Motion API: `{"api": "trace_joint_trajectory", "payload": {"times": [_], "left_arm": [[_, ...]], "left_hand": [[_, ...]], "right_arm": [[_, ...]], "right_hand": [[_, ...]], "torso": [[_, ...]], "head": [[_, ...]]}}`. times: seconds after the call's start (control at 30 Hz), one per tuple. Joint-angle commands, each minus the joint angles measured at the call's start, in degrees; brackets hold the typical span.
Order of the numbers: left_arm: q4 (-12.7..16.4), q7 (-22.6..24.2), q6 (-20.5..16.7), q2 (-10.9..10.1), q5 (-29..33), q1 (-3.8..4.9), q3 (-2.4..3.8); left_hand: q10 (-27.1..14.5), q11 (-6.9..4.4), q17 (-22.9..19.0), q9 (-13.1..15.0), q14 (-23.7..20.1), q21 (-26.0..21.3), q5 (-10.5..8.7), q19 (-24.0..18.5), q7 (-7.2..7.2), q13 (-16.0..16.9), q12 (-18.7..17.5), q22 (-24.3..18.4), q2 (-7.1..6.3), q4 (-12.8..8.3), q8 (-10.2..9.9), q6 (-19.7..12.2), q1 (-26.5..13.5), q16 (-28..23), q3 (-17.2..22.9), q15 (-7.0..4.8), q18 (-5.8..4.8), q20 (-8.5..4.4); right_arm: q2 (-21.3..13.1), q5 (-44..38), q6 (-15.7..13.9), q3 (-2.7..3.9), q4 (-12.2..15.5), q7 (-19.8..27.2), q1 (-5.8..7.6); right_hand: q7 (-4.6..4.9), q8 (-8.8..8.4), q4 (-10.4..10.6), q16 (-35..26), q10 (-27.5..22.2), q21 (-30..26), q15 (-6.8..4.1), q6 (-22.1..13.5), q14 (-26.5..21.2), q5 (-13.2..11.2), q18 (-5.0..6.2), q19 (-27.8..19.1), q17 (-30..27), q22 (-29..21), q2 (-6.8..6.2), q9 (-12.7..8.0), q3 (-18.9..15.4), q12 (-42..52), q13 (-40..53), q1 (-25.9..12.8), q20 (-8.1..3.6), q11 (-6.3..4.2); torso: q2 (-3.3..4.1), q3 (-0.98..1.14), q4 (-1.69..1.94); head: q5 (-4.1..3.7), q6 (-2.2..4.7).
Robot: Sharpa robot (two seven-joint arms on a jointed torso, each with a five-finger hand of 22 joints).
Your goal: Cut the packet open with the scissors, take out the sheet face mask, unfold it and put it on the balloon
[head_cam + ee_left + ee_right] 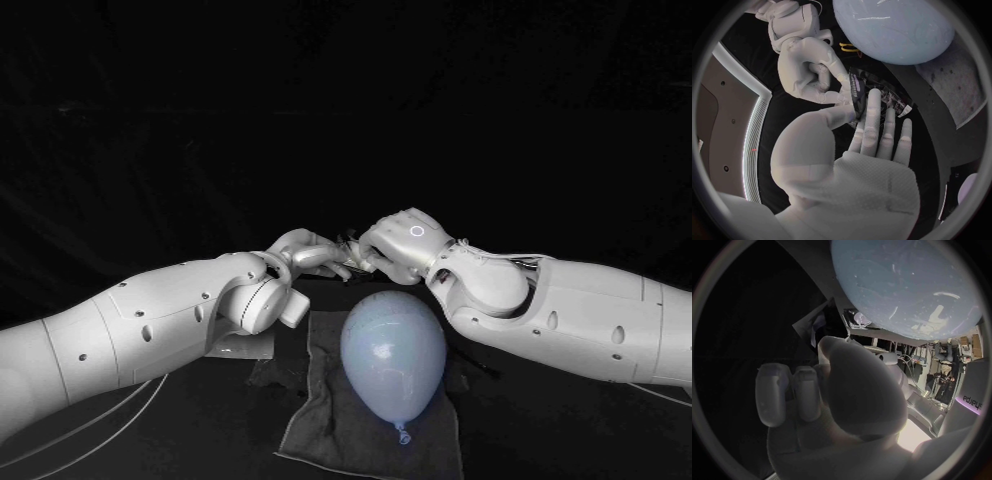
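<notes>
Where the left arm reaches in from 8 o'clock in the head view, a pale flat sheet [245, 346] lies on the black table [555, 435] just under its wrist. The left hand [306, 252] is raised at about 11 o'clock from the balloon. In its own wrist view it pinches the dark packet [870, 87] between the thumb and the straightened fingers [874, 107], with the other fingers lying apart alongside.

The packet is held off the table between the two hands, at 12 o'clock from the balloon. The balloon [392, 350] lies on a dark cloth [310, 420] with its knot pointing to 6 o'clock, and its skin is bare. The right hand [400, 243] comes in from 4 o'clock with its fingers curled. It meets the packet's far edge and appears to pinch it, though the contact is partly hidden.

By the right hand's wrist lies a small yellow shape [847, 47]. It may be the scissors' handle, but it is too small to be sure.

As for progress, the packet is in hand, but whether it has been cut I cannot tell. No mask shows outside it. Drawing the mask out, unfolding it and laying it on the balloon seem to remain.
</notes>
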Motion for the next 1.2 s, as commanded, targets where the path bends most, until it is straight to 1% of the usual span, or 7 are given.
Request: {"api": "trace_joint_trajectory", "payload": {"times": [0.03, 0.4, 0.87, 1.0, 1.03, 1.1, 1.2], "left_arm": [[-0.5, -0.4, 0.8, 0.3, -0.8, 0.13, 0.08], [-1.9, -1.0, 0.8, 0.8, -1.4, 0.13, 0.07], [-1.9, -1.1, 0.9, 1.0, -1.6, 0.13, 0.06], [-2.0, -1.1, 0.7, 1.0, -1.5, 0.13, 0.06], [-2.0, -1.0, 0.7, 1.0, -1.5, 0.13, 0.06], [-1.9, -1.0, 0.6, 1.0, -1.5, 0.13, 0.06], [-1.9, -1.0, 0.5, 1.0, -1.3, 0.13, 0.06]], "left_hand": [[0.2, 0.02, 0.0, 8.4, -0.2, -0.2, 0.28, -0.1, -0.40, 0.0, 0.2, 0.1, -0.01, 0.0, 1.9, 0.7, 0.5, 0.2, 0.5, -0.16, 0.85, 0.00], [0.2, 0.02, -0.1, 8.4, -0.1, -0.2, 0.30, 0.0, -0.40, 0.1, 0.2, 0.1, -0.02, 0.0, 1.9, 0.7, 0.5, 0.2, 0.5, -0.16, 0.87, -0.01], [0.2, 0.01, -0.1, 8.5, -0.1, -0.2, 0.32, 0.0, -0.40, 0.1, 0.2, 0.1, -0.03, 0.1, 1.9, 0.7, 0.4, 0.3, 0.5, -0.17, 0.91, -0.02], [0.2, 0.01, -0.1, 8.5, -0.1, -0.2, 0.32, 0.1, -0.40, 0.1, 0.3, 0.1, -0.05, 0.1, 1.9, 0.7, 0.4, 0.3, 0.5, -0.17, 0.94, -0.02], [0.2, 0.01, -0.1, 8.5, -0.1, -0.2, 0.32, 0.1, -0.40, 0.1, 0.3, 0.1, -0.05, 0.1, 1.9, 0.7, 0.4, 0.3, 0.5, -0.17, 0.94, -0.02], [0.2, 0.01, -0.2, 8.5, -0.1, -0.2, 0.33, 0.1, -0.40, 0.1, 0.3, 0.1, -0.06, 0.1, 1.9, 0.7, 0.4, 0.3, 0.5, -0.17, 0.95, -0.02], [0.2, 0.01, -0.2, 8.5, -0.1, -0.2, 0.33, 0.1, -0.40, 0.1, 0.3, 0.1, -0.06, 0.1, 1.9, 0.7, 0.4, 0.3, 0.5, -0.17, 0.95, -0.02]], "right_arm": [[-1.0, -0.2, -6.3, 0.07, 1.4, 2.0, 0.03], [-5.1, 3.5, -14.1, 0.43, 6.3, 6.0, 0.22], [-5.3, 7.5, -12.1, 0.58, 6.8, 5.2, 0.36], [-4.3, 9.7, -7.8, 0.56, 6.4, 1.6, 0.36], [-4.0, 10.0, -6.4, 0.54, 6.2, 0.5, 0.36], [-3.0, 10.5, -3.2, 0.48, 5.7, -1.9, 0.34], [-1.6, 11.1, 0.4, 0.37, 4.6, -4.9, 0.19]], "right_hand": [[-0.25, 1.55, -0.1, 0.1, 3.4, 0.4, -0.28, 0.1, 5.8, 0.3, -0.65, 3.8, 14.6, 13.7, -0.12, 3.3, 0.4, 0.3, 11.7, -0.8, -0.35, -0.45], [-0.32, 2.26, -0.6, 0.1, 3.6, 1.0, -0.28, -0.2, 5.8, 0.3, -0.78, 4.1, 14.6, 13.9, -0.39, 4.0, 1.2, 0.5, 11.9, -1.3, -0.37, -0.53], [0.05, 2.65, -1.4, 0.0, 1.7, 0.2, -0.10, -2.3, 5.7, 0.3, -0.61, 3.7, 14.3, 13.6, -1.40, 4.8, 3.3, -2.8, 9.6, -2.1, -0.29, -0.33], [2.97, -1.20, 5.1, -0.2, -3.5, -1.6, 2.27, -8.0, 5.6, 0.5, -0.31, 2.9, 13.8, 13.1, -10.62, 3.3, -5.5, -10.9, 4.1, -15.1, 1.09, 2.32], [3.10, -1.48, 5.1, -0.2, -4.1, -2.1, 2.42, -8.4, 5.6, 0.7, -0.23, 2.7, 13.9, 13.0, -10.94, 3.2, -7.7, -11.8, 3.5, -17.5, 1.27, 2.46], [4.13, -3.18, 5.5, -0.5, -6.7, -4.4, 3.33, -10.2, 5.4, 0.8, 0.28, 1.6, 13.3, 12.3, -6.61, 2.4, -25.8, -15.6, 1.0, -22.9, 2.40, 3.32], [4.40, -3.73, 5.7, -0.7, -7.6, -5.9, 3.61, -10.4, 5.3, 0.8, 0.61, 1.0, 12.8, 11.9, -6.72, 2.1, -30.1, -16.8, 0.0, -23.0, 2.98, 3.71]], "torso": [[0.01, 0.03, -0.06], [-0.02, 0.06, -0.03], [0.01, -0.07, 0.06], [-0.01, -0.10, 0.02], [-0.01, -0.11, 0.03], [-0.03, -0.07, 0.07], [-0.01, -0.04, 0.10]], "head": [[-0.08, 0.09], [0.04, 0.05], [0.04, 0.03], [0.06, 0.06], [0.06, 0.05], [0.02, 0.12], [0.03, 0.15]]}}
